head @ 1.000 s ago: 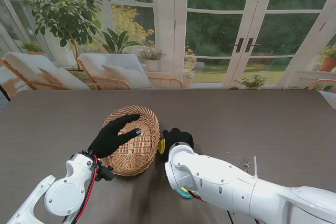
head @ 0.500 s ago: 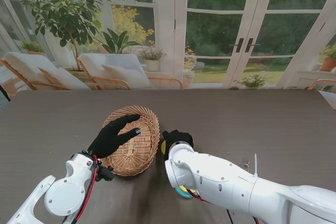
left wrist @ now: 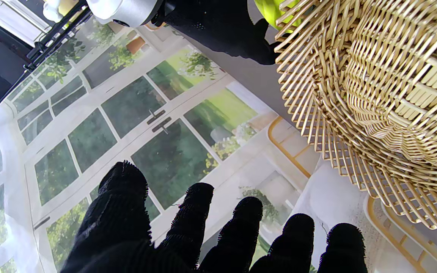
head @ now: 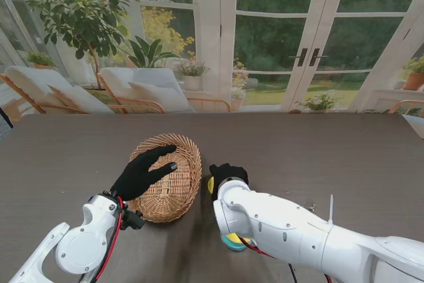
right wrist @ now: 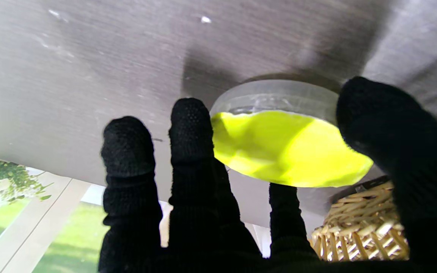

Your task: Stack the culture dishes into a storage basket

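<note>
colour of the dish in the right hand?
Bright yellow-green inside a clear culture dish; right wrist view shows it best.

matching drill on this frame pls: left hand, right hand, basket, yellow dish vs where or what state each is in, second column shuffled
Column 1:
1. left hand
2. right hand
3. basket
4. yellow dish

Column 2:
A. woven wicker, on the table left of the right hand
B. fingers closed around the dish
C. clear-walled, held between thumb and fingers
D. fingers spread, hovering well above the basket, holding nothing

Pairs: 1-D, 2-B, 3-A, 4-C
</note>
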`<control>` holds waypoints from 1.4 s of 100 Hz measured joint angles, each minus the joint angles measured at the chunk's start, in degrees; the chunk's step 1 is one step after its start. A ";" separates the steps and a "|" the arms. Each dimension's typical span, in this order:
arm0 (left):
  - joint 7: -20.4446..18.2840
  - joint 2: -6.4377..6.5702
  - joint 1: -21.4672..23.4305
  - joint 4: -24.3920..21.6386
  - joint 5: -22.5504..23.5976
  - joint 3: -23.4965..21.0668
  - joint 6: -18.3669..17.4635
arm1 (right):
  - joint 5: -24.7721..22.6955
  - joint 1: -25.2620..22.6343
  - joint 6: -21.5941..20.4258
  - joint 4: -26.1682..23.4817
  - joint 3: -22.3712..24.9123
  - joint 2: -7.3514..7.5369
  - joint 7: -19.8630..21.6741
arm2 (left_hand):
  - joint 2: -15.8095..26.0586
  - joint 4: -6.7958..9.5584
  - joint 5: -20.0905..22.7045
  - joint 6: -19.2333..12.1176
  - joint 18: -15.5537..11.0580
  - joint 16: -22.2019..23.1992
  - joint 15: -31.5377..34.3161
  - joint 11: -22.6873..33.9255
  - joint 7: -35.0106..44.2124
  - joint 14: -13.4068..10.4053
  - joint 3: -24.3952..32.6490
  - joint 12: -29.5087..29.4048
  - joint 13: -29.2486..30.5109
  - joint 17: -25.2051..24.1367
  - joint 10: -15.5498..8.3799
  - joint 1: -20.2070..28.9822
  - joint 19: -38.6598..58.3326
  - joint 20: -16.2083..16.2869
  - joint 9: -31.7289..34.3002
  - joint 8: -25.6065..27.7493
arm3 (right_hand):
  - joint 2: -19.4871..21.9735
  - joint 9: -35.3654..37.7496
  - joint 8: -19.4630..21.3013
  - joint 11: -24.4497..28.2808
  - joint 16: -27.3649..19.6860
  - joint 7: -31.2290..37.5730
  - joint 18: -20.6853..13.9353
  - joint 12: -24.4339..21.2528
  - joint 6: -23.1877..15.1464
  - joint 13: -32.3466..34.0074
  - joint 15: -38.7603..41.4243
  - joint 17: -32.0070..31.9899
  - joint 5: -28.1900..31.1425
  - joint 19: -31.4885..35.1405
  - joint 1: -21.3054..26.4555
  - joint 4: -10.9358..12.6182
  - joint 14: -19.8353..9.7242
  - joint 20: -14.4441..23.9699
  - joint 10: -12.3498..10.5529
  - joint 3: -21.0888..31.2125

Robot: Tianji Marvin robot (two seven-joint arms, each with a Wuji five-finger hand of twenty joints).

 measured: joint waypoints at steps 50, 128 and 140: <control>0.25 -0.01 0.38 -0.06 -0.04 -0.26 -0.39 | -2.21 -0.32 0.62 -7.02 2.20 3.48 2.26 | 0.01 0.00 0.00 0.00 -0.01 0.00 0.00 0.00 0.00 0.00 0.00 0.00 0.00 0.00 0.00 0.00 0.00 0.00 0.00 0.00 | 0.02 0.00 0.05 0.01 0.00 0.00 0.00 0.02 -0.09 0.00 0.00 0.00 0.59 0.01 0.02 0.00 -0.14 0.00 0.00 0.00; -0.26 0.01 0.27 -0.06 -0.61 -0.27 -0.09 | 1.30 0.54 -3.15 0.53 -0.27 -0.10 0.57 | 0.02 0.00 0.04 0.02 -0.01 0.00 0.00 0.00 0.00 0.00 0.00 0.00 0.00 0.00 0.02 0.00 0.00 0.00 0.00 0.00 | 0.07 0.64 3.64 4.49 0.28 -0.53 -0.27 2.07 -2.63 0.11 1.71 0.00 0.42 0.01 0.03 -1.07 1.27 0.00 -1.23 -0.01; -0.22 0.01 0.27 -0.04 -0.53 -0.29 -0.17 | 1.46 0.48 -2.83 0.57 -0.24 -0.23 0.48 | 0.02 0.00 0.05 0.02 -0.01 0.00 0.00 0.00 0.00 0.00 0.00 0.00 0.00 0.00 0.02 0.00 0.00 0.00 0.00 0.00 | -1.23 2.03 4.63 4.97 0.28 0.34 -0.27 2.84 -2.77 2.11 1.13 0.01 0.39 0.01 0.02 -1.11 0.95 0.00 -1.22 -0.07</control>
